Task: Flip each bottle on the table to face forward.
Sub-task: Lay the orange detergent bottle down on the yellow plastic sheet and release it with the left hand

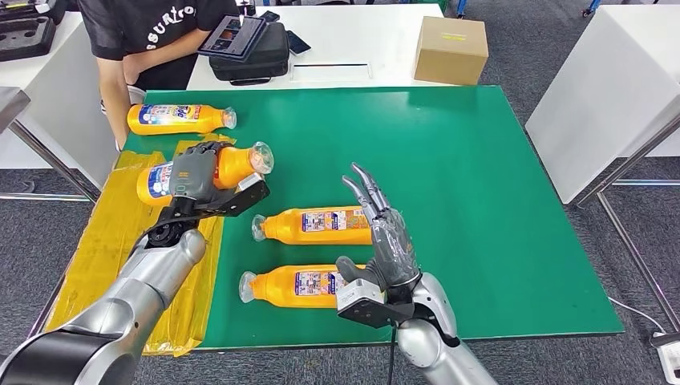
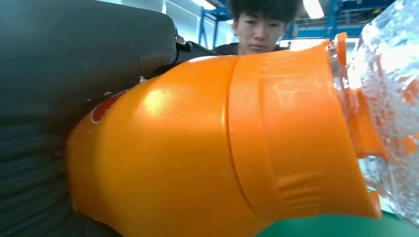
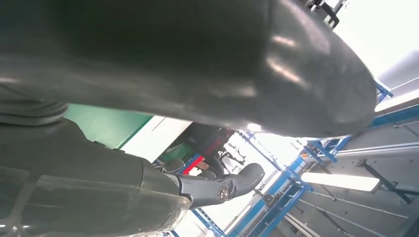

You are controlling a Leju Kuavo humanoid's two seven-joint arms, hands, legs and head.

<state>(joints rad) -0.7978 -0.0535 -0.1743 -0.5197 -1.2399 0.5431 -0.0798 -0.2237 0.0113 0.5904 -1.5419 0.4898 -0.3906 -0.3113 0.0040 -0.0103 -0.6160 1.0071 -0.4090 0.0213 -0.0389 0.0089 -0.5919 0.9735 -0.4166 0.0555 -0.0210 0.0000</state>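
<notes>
We have our left hand (image 1: 193, 172) gripping the second bottle (image 1: 232, 164) at the mat's (image 1: 497, 200) left edge, mid-flip, so we judge carrying it further left comes next, while our right hand (image 1: 385, 233) hovers open-fingered beside two lying bottles.

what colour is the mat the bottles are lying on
Green mat, clearest in the head view; the orange bottles lie on it.

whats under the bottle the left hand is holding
The bottle in the left hand lies over the edge of a yellow sheet and the green mat. It is lifted clear of them.
</notes>
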